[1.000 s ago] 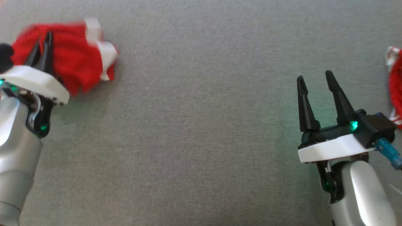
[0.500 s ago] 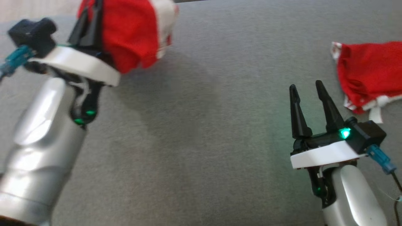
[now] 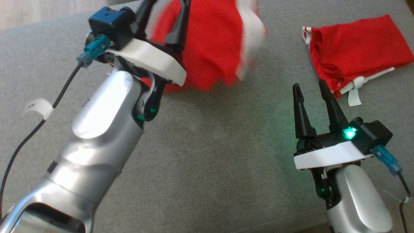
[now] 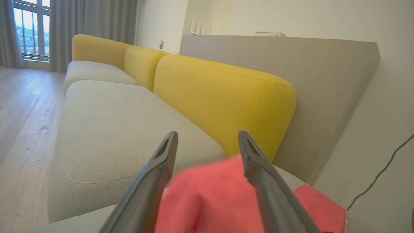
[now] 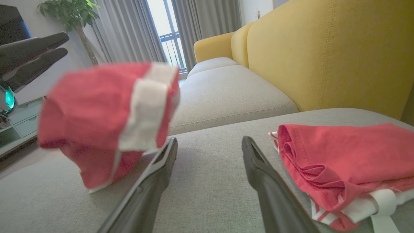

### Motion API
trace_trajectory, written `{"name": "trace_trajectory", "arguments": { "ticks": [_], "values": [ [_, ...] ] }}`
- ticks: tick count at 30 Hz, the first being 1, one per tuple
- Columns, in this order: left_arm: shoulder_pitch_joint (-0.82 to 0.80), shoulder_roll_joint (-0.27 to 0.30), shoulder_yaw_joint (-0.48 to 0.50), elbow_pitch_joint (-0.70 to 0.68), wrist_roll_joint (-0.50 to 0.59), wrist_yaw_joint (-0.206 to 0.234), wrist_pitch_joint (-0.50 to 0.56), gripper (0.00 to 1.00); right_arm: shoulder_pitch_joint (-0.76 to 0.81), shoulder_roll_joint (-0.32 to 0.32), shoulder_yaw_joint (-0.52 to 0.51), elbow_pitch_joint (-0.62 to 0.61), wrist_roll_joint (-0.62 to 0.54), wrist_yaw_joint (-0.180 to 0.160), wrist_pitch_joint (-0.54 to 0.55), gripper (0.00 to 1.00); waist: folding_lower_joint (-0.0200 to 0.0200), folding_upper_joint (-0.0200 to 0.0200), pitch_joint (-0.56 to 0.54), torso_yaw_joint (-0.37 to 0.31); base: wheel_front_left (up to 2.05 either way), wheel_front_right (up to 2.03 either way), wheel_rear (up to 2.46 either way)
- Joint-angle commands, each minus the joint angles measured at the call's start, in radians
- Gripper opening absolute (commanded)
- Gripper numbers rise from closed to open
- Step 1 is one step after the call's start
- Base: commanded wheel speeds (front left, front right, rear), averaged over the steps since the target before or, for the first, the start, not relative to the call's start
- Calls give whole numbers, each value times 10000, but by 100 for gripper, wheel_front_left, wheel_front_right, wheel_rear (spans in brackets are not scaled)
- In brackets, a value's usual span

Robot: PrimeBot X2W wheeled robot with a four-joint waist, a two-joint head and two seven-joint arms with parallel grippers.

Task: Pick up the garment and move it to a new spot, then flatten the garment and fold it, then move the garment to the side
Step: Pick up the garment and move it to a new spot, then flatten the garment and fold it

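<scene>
While left gripper point(image 4: 207, 134) spread wide, gripping nothing, blurred red garment point(image 3: 213, 48) hangs loose beside it over grey cushion point(image 3: 207, 155). Right gripper point(image 3: 309, 84) spread, empty. Risk: cloth catches on jaw, lands bunched, complicating flattening.

Yellow-backed sofa point(image 4: 223, 97), grey curtains point(image 5: 129, 32), bright window point(image 5: 160, 19), wooden floor point(image 4: 19, 106)

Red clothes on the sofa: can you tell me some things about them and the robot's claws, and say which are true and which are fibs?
1. Two red things are here: the blurry garment and the other garment. True.
2. The right claw grips the other garment. False: it is open and empty.
3. The left claw is open. True.
4. The sofa back is blue. False: it is yellow.
</scene>
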Motion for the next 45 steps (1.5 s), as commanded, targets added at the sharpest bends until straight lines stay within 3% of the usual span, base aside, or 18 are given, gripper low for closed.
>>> {"name": "trace_trajectory", "arguments": {
  "ticks": [1, 5, 13, 19, 22, 25, 32, 38, 45],
  "values": [
    [-533, 210, 333, -146, 84, 78, -189, 100, -314, -14, 263, -266, 73, 67, -124, 100, 0, 0, 54, -60, 0, 0, 0],
    [-592, 268, 496, 220, 119, 74, -668, 100, -308, -14, 141, -163, 87, 67, -188, 100, 0, 0, 34, 60, 0, 0, 0],
    [164, 1207, 936, 406, 239, -5, -1446, 100, -135, -14, -195, -61, -185, 67, -230, 100, 0, 0, -461, 799, 0, 0, 0],
    [2650, 2156, 1733, -672, 401, 114, -1751, 100, 356, -14, -563, -189, -507, 67, -71, 100, 0, 0, -1025, 1584, 0, 0, 0],
    [3791, 2208, 2186, -1421, 646, 152, -1758, 100, 587, -14, -642, -251, -603, 67, 68, 100, 0, 0, -1162, 1808, 0, 0, 0],
    [4547, 2111, 2509, -1860, 857, 152, -1760, 100, 738, -14, -658, -283, -678, 67, 141, 100, 0, 0, -1249, 1917, 0, 0, 0],
    [6843, 871, 3768, -2895, 1667, -33, -1762, 100, 1082, -14, -588, -298, -625, 67, 255, 100, 0, 0, -1520, 2028, 0, 0, 0],
    [7139, 222, 4081, -2868, 2426, -504, -1762, 100, 1039, -14, -801, -244, -775, 67, 392, 100, 0, 0, -1501, 2173, 0, 0, 0],
    [6938, -303, 4353, -2601, 2883, -977, -1763, 100, -59, -14, -2220, 858, -828, 67, 1171, 100, 0, 0, -1070, 2493, 0, 0, 0]
  ]
}}
